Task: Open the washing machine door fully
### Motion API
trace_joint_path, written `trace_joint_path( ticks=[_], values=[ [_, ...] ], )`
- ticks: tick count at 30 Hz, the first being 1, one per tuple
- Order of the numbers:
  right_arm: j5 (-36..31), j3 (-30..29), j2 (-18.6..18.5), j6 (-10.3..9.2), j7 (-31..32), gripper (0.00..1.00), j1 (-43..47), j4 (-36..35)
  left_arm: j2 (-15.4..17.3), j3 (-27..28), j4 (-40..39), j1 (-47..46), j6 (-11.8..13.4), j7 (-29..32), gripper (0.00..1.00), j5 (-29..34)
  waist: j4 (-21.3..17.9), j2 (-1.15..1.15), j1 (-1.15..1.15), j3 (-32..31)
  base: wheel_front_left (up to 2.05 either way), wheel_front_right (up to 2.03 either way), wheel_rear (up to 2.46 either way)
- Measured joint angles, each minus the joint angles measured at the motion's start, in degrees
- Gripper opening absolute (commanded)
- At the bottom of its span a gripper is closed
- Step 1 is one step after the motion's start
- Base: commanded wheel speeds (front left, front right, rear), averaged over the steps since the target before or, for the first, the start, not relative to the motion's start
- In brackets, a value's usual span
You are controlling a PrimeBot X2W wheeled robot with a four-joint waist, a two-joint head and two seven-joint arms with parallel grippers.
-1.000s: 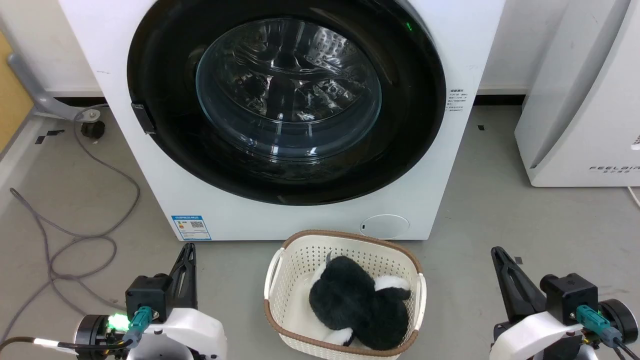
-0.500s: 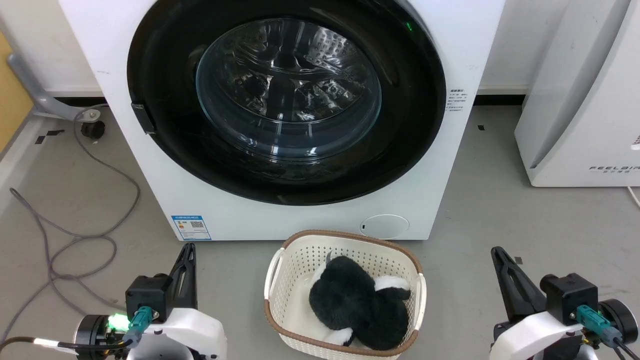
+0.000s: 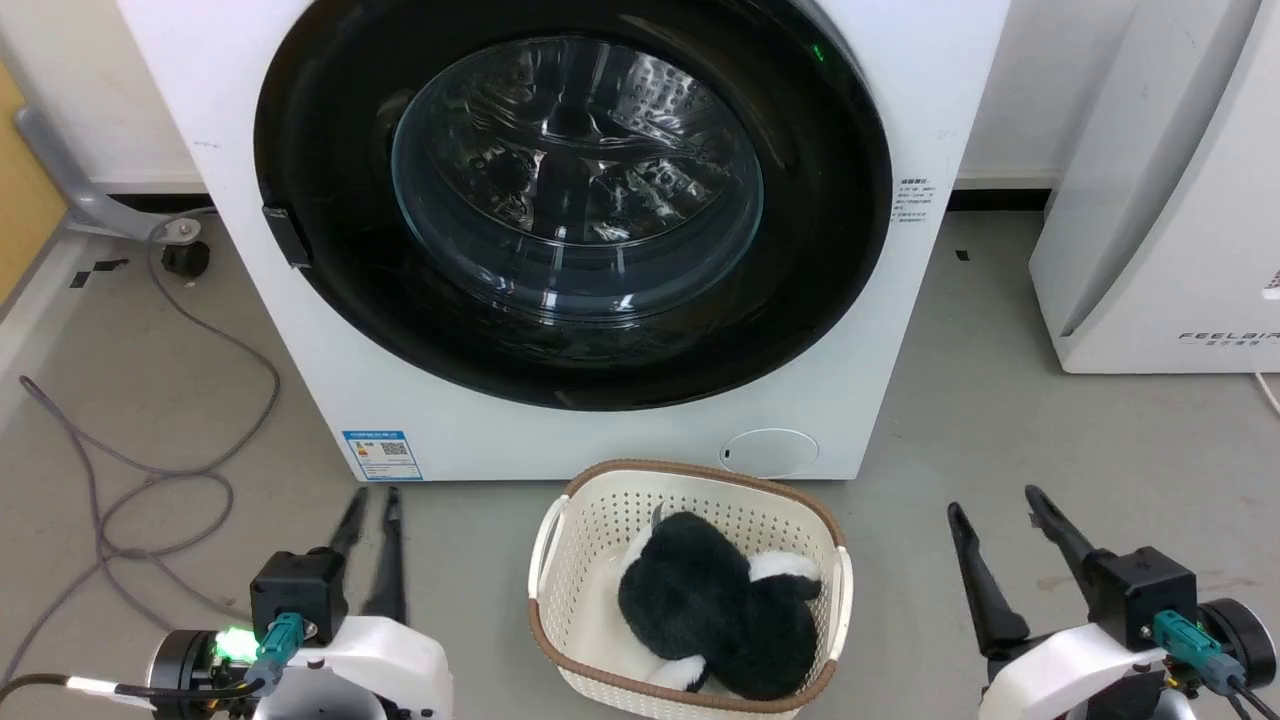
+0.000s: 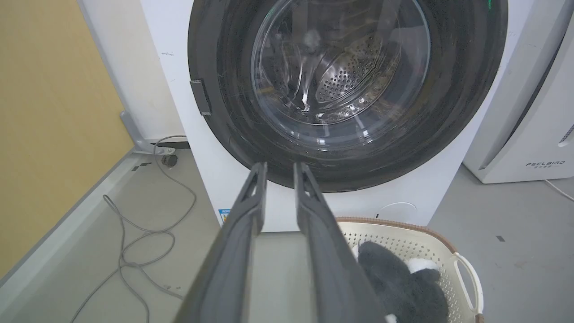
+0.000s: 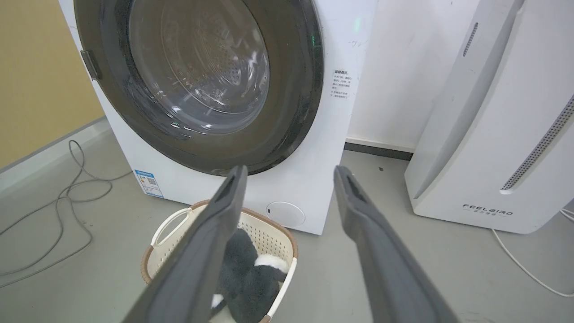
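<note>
Grey floor point(image 3: 1050, 420); faced shut washing machine door point(image 3: 575, 180), left pincer point(image 3: 375, 493) barely apart, right pincer point(image 3: 993, 501) wide; likely needed hooking edge tab point(image 3: 285, 235).

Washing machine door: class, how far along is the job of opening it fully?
Done: nothing on the door yet; the washing machine door sits shut. In hand: the left gripper, narrowly parted, and the right gripper, wide apart, hover low, flanking the basket, holding nothing. Left: reach the door, pull it and swing it fully open.
</note>
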Motion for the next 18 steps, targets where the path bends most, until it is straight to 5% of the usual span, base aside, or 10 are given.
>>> trace_joint_path(
  ticks=[18],
  values=[
    [4.8,-0.7,0.0,0.0,-1.8,1.0,0.0,-0.6,0.0,0.0,-0.5,0.0,1.1,-1.7,1.0,-0.7,0.2,0.0,0.0,0.2,0.0,0.0,0.0]
  ],
)
